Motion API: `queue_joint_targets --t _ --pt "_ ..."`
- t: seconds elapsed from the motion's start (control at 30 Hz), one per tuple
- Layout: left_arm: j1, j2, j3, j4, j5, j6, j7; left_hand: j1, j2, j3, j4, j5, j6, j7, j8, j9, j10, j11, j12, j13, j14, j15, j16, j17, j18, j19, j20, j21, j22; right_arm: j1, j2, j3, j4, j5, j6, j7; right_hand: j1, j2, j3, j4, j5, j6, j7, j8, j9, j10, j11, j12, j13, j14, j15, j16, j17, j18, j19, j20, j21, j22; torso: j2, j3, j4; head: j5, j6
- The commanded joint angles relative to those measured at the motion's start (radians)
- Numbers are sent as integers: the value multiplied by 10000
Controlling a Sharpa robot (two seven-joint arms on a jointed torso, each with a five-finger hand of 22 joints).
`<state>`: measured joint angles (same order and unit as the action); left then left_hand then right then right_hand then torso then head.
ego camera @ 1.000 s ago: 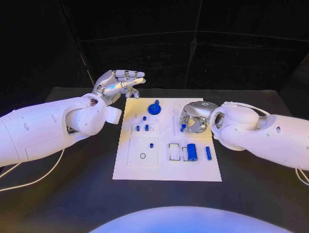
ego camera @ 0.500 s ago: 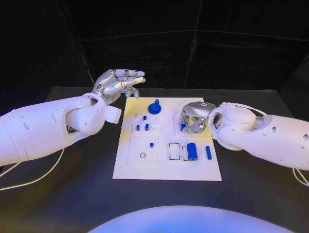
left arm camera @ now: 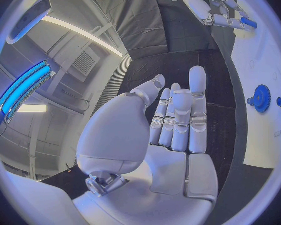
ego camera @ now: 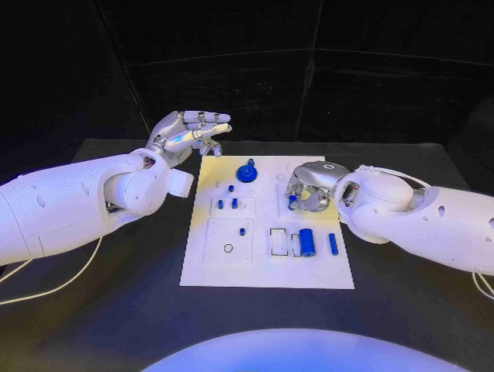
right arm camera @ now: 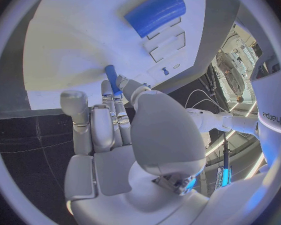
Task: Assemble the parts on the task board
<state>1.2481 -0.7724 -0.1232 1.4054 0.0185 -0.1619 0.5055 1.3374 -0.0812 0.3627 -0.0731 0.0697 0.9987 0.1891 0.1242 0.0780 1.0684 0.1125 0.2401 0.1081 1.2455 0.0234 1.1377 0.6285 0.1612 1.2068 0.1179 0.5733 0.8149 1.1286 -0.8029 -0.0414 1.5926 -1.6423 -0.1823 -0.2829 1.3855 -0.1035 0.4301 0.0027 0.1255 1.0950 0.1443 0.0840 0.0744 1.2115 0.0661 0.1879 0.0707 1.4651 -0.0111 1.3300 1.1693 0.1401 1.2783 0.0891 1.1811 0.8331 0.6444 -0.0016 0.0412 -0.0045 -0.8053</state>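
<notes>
1. Left hand [ego camera: 188, 132] is raised off the far-left corner of the task board [ego camera: 258, 271], fingers apart, nothing in it.
2. Mid-board: blue gear [ego camera: 247, 171], small pegs, a blue cylinder [ego camera: 307, 242] nearer the front.
3. Right hand [ego camera: 309, 188] is over the board, pinching a small blue peg [right arm camera: 112, 78].
4. Risk: the thin pinch lets the peg tilt and jam.
5. The target hole is hidden under the hand.

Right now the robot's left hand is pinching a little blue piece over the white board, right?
Not the left. The right hand pinches the small blue piece over the task board, as the right wrist view shows. The left hand is open, holding nothing.
</notes>
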Motion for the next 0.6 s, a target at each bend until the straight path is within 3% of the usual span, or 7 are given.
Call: queue_joint_targets --t 0.03,0.17,0.3,0.5,0.6 --pt "13 -2 9 2 32 100 51 62 -1 -84 1 31 -87 -3 54 -14 -68 24 24 16 -60 38 45 -6 204 -11 62 -63 -10 18 -94 9 194 -135 -1062 104 -52 83 85 14 -41 80 -13 39 22 102 -2 -66 19 415 -57 67 16 -82 95 6 67 41 -10 -5 -13 -16 22" --pt "12 15 9 -9 32 112 54 62 -1 -84 1 31 -87 -3 54 -14 -68 24 24 16 -60 38 45 -6 204 -11 62 -63 -10 19 -269 13 577 -149 -1729 192 -31 76 117 -10 -30 116 -26 45 24 145 -18 -74 26 418 -68 78 26 -89 117 -4 95 87 9 9 -4 -13 27" --pt "8 26 8 -32 32 117 51 62 -1 -84 1 31 -87 -3 54 -14 -68 24 24 16 -60 38 45 -6 204 -11 62 -63 -10 20 -358 16 997 -73 -1989 276 -23 69 129 -21 -15 119 -26 42 23 151 -20 -82 27 417 -70 73 16 -88 118 -9 96 87 10 -1 4 -47 39" --pt "5 65 8 -68 32 126 65 62 -1 -84 1 31 -87 -3 54 -14 -68 24 24 16 -60 38 45 -6 204 -11 62 -63 -10 17 -3 15 1205 298 -1819 552 -7 46 149 -45 10 112 -21 28 17 147 -16 -107 24 413 -72 63 -5 -83 109 -20 87 67 16 -14 0 -53 37" --pt "4 106 9 -79 32 140 71 62 -1 -84 1 31 -87 -3 54 -14 -68 24 24 16 -60 38 45 -6 204 -11 62 -63 -10 -61 307 13 1210 434 -1686 714 1 39 160 -57 20 108 -17 21 13 144 -14 -119 23 410 -72 56 -18 -81 102 -23 79 52 12 -13 31 -32 26"
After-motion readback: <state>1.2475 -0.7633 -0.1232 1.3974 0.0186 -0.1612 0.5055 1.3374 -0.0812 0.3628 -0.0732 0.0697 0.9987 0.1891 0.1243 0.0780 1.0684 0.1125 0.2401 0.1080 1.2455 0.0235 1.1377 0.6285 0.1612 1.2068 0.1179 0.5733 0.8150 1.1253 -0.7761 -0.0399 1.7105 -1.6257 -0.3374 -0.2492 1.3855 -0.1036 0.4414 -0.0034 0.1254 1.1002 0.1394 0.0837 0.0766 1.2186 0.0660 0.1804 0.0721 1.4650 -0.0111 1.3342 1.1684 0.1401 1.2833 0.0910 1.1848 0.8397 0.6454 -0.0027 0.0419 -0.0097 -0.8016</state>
